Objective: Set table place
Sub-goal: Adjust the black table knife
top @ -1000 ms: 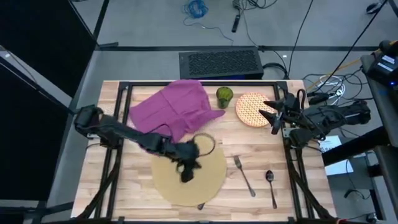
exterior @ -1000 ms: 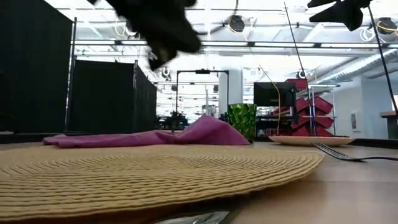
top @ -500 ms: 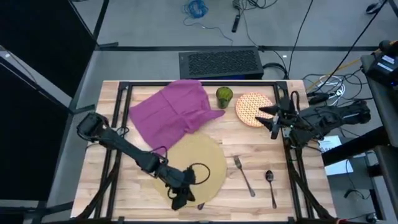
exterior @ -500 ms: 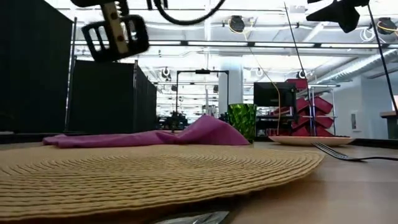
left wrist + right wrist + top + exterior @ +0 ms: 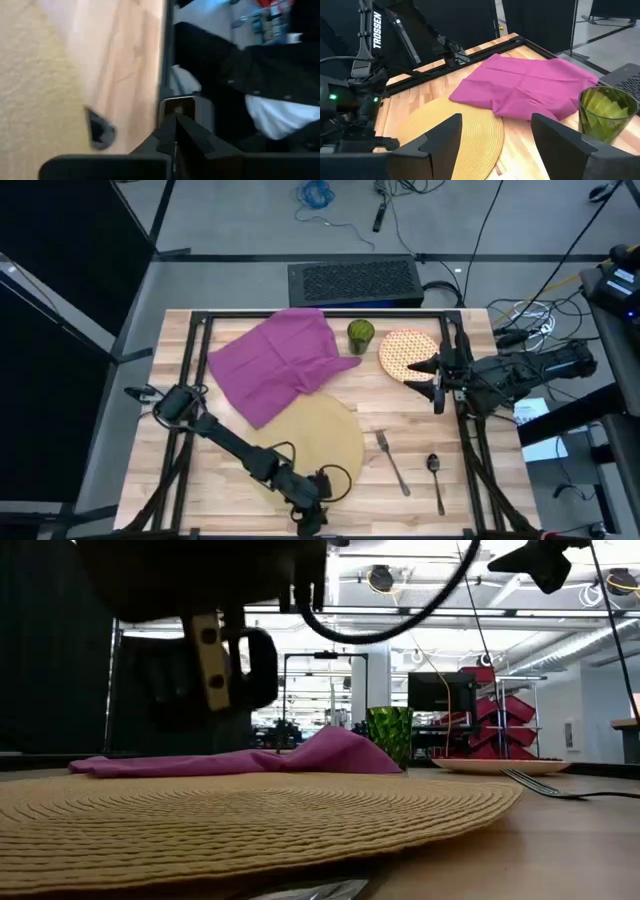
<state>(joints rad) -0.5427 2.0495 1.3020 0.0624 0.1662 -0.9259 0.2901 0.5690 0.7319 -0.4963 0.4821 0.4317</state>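
Observation:
The place, a large round tan mat [image 5: 320, 440], lies flat on the wooden table [image 5: 400, 415] near its near edge, and it fills the low view [image 5: 250, 820]. My left gripper [image 5: 312, 520] hangs past the mat's near rim, over the table's near edge. Its fingers [image 5: 175, 120] are shut on nothing. It looms dark and close in the low view [image 5: 225, 660]. My right gripper [image 5: 425, 375] hovers open above the right rim of the red-and-cream plate [image 5: 403, 352], well above the table [image 5: 545, 560]. Its fingers stand wide apart in the right wrist view [image 5: 495, 145].
A purple cloth [image 5: 275, 360] lies at the far left, its corner over the mat's far rim. A green glass [image 5: 361, 333] stands beside the plate. A fork [image 5: 392, 462] and a spoon [image 5: 436, 478] lie right of the mat. A small dark thing [image 5: 100, 132] lies on the wood by the mat's near rim.
My left gripper has swept from above the middle of the mat toward the table's near edge and has come down closer to the table top. The mat has stayed where it was.

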